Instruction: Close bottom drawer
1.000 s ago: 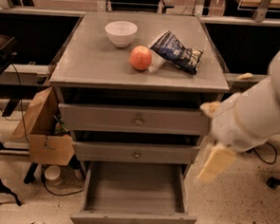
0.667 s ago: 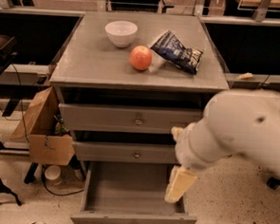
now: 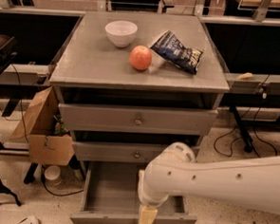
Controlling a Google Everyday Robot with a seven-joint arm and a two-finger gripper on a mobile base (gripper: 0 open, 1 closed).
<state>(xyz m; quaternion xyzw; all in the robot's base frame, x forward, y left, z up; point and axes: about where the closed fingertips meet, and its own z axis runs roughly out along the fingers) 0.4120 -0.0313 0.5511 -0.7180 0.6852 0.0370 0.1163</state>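
Observation:
The bottom drawer [image 3: 107, 192] of the grey cabinet stands pulled out, its plain grey inside empty and its low front panel [image 3: 100, 220] at the bottom edge of the view. The middle drawer [image 3: 128, 153] and the top drawer [image 3: 137, 119] above it are shut. My white arm [image 3: 221, 178] reaches in from the right, over the drawer's right half. My gripper [image 3: 146, 220] with pale yellow fingers hangs at the drawer's front panel, right of its middle.
On the cabinet top [image 3: 86, 63] sit a white bowl [image 3: 121, 33], a red apple [image 3: 140, 57] and a dark blue chip bag [image 3: 177, 51]. An open cardboard box [image 3: 41, 131] and a small cup [image 3: 53, 173] stand at the left. Cables and table legs are at the right.
My arm has swung from the cabinet's right side leftward and down; the gripper now sits at the bottom drawer's front panel. The drawer is still open.

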